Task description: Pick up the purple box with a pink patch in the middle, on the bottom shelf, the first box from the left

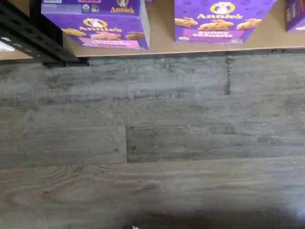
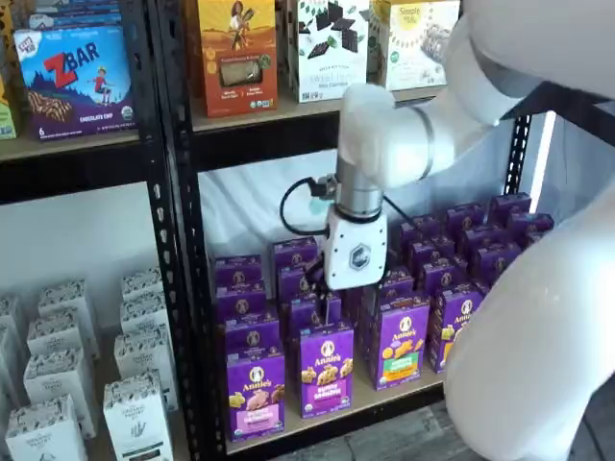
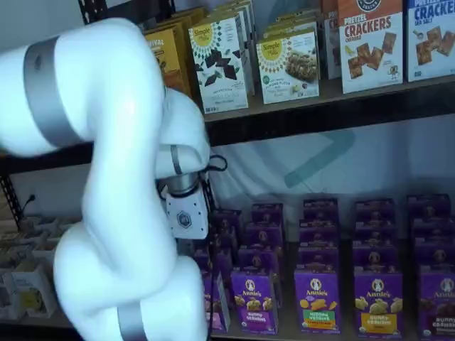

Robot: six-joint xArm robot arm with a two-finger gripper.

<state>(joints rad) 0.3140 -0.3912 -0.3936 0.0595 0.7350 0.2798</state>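
Note:
The purple box (image 1: 95, 24) with a pink band stands upright at the front left end of the bottom shelf (image 1: 162, 45), right beside the black rack upright. In a shelf view it is the leftmost front carton (image 2: 255, 384); in a shelf view only a sliver (image 3: 217, 302) shows past the arm. My gripper (image 2: 348, 288) hangs above the second and third rows of purple cartons, behind and to the right of this box and apart from it. Its white body shows in both shelf views (image 3: 185, 213). The fingers do not stand out against the cartons.
A second pink-banded purple carton (image 1: 217, 21) stands right of the target, then green- and orange-banded ones (image 2: 399, 341). Several rows of purple cartons fill the shelf behind. The black rack upright (image 1: 28, 33) borders the target's left. White cartons (image 2: 135, 403) stand in the neighbouring bay. Grey floor lies in front.

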